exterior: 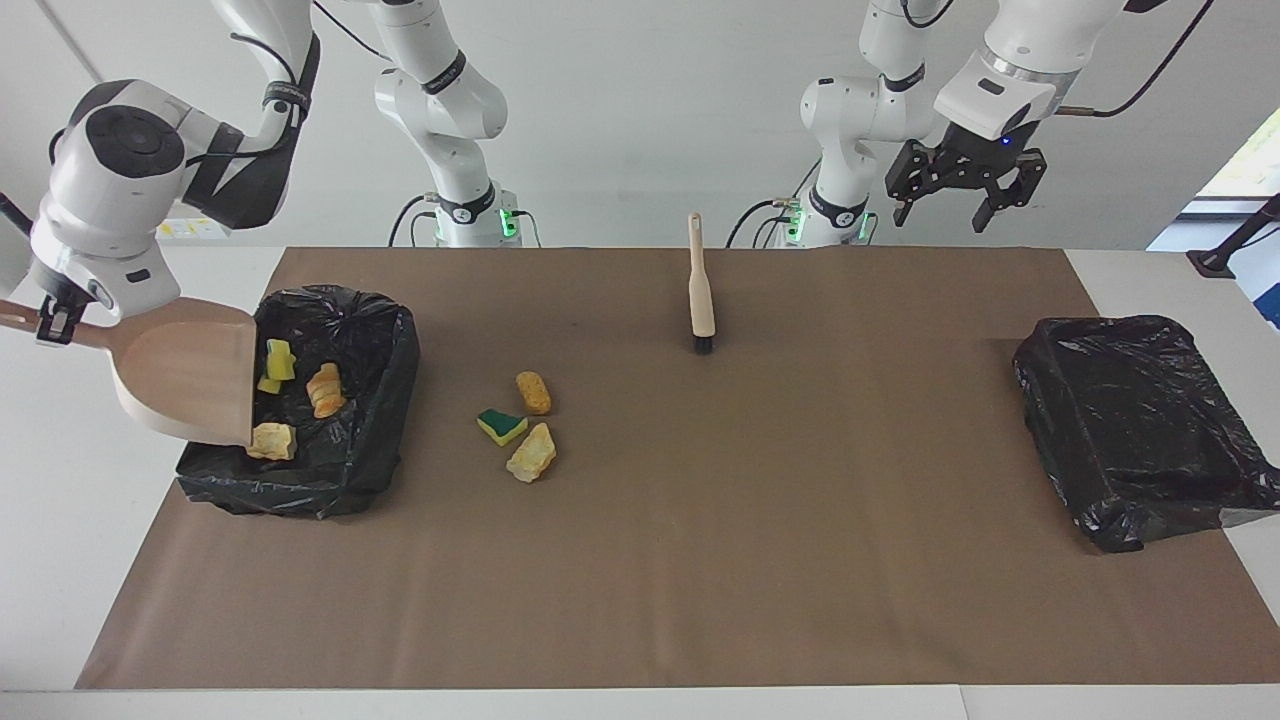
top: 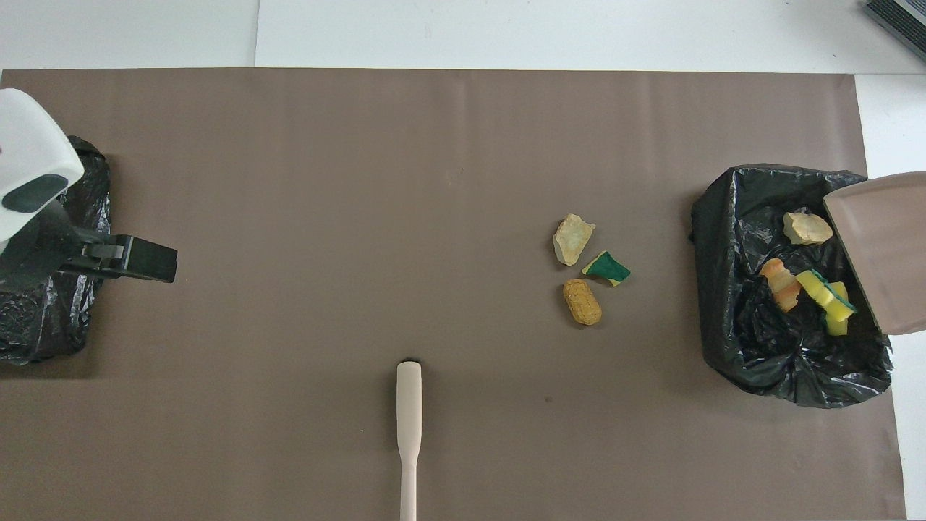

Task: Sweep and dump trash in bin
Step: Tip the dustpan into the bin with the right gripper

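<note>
Trash chunks (exterior: 300,395) in black-lined bin (exterior: 370,330) at four o'clock of my right gripper (exterior: 50,322), clamped on tipped dustpan (exterior: 185,370), three chunks (exterior: 520,425) on brown mat (exterior: 700,520), left gripper (exterior: 955,185) apart, raised, waiting, white wall.

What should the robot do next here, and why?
Probably tip the dustpan level and carry it from the bin to the three chunks left on the mat. The right gripper holds it tilted over the bin, the load already in the bin. The brush lies untouched; the open left gripper hangs empty above the table.
</note>
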Robot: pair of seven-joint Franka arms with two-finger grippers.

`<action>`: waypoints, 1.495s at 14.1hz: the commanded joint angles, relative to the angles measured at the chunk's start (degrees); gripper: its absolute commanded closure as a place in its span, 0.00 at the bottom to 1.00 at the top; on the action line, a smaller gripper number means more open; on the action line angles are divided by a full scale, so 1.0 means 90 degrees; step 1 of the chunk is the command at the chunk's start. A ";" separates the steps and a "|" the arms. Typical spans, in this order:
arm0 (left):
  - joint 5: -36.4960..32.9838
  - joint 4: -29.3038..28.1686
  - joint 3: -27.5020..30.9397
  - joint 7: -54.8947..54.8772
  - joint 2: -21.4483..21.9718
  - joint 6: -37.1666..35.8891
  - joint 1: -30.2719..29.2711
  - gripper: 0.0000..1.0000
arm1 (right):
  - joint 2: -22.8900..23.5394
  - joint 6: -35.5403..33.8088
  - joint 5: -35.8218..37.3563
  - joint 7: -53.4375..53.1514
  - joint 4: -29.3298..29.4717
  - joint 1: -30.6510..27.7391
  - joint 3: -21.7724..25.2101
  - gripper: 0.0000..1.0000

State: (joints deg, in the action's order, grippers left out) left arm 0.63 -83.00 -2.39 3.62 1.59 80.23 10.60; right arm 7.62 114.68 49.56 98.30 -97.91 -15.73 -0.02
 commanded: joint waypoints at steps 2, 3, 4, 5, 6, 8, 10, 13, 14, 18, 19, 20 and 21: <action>-0.0031 0.0267 -0.0057 -0.0634 -0.0148 -0.0409 -0.0464 0.00 | -0.0192 -0.0241 0.0110 -0.0277 -0.0040 -0.0019 -0.0008 1.00; -0.0031 0.0248 -0.0067 -0.0762 -0.0089 -0.0370 -0.0571 0.00 | -0.0202 -0.0358 -0.0008 -0.0345 0.0038 -0.0020 -0.0008 1.00; -0.0022 0.0209 -0.0048 -0.0831 -0.0060 -0.0379 -0.0659 0.00 | -0.0231 -0.0562 -0.0299 -0.0423 0.0194 -0.0020 -0.0008 1.00; -0.0012 0.0160 -0.0038 -0.0851 -0.0030 -0.0399 -0.0728 0.00 | -0.0260 -0.0786 -0.0640 -0.0462 0.0350 0.0000 -0.0008 1.00; -0.0012 0.0112 -0.0038 -0.0871 -0.0020 -0.0380 -0.0816 0.00 | -0.0270 -0.0963 -0.0876 -0.0540 0.0468 0.0019 -0.0008 1.00; -0.0012 -0.0025 -0.0038 -0.1065 0.0058 -0.0311 -0.0865 0.00 | -0.0416 -0.1246 -0.1373 -0.1191 0.0556 0.0029 -0.0027 1.00; -0.0031 0.0013 -0.0028 -0.1222 0.0038 -0.0301 -0.0846 0.00 | -0.0504 -0.1830 -0.1736 -0.2603 0.0547 0.0320 -0.0056 1.00; -0.0022 0.0033 -0.0038 -0.1184 0.0038 -0.0311 -0.0826 0.00 | -0.0670 -0.2603 -0.2047 -0.4755 0.0430 0.0838 -0.0135 1.00; -0.0022 0.0033 -0.0038 -0.1174 0.0038 -0.0301 -0.0836 0.00 | -0.0680 -0.2750 -0.2340 -0.5282 0.0420 0.1004 -0.0135 1.00; -0.0002 -0.0006 -0.0038 -0.1135 0.0058 -0.0311 -0.0845 0.00 | -0.0739 -0.3200 -0.2869 -0.7372 0.0420 0.1912 -0.0135 1.00; -0.0002 -0.0006 -0.0038 -0.1135 0.0058 -0.0311 -0.0855 0.00 | -0.0748 -0.3220 -0.2986 -0.7686 0.0420 0.2030 -0.0135 1.00; -0.0002 -0.0006 -0.0028 -0.1154 0.0058 -0.0311 -0.0865 0.00 | -0.0758 -0.3288 -0.3123 -0.8008 0.0449 0.2176 -0.0135 1.00; -0.0002 -0.0016 -0.0028 -0.1144 0.0058 -0.0321 -0.0865 0.00 | -0.0758 -0.3376 -0.3288 -0.8369 0.0469 0.2303 -0.0144 1.00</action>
State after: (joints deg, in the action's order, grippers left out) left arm 0.66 -82.71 -2.43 -6.37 1.34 78.19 3.47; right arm 2.29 85.36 22.74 27.82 -93.07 3.89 -1.49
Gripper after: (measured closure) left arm 0.000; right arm 0.674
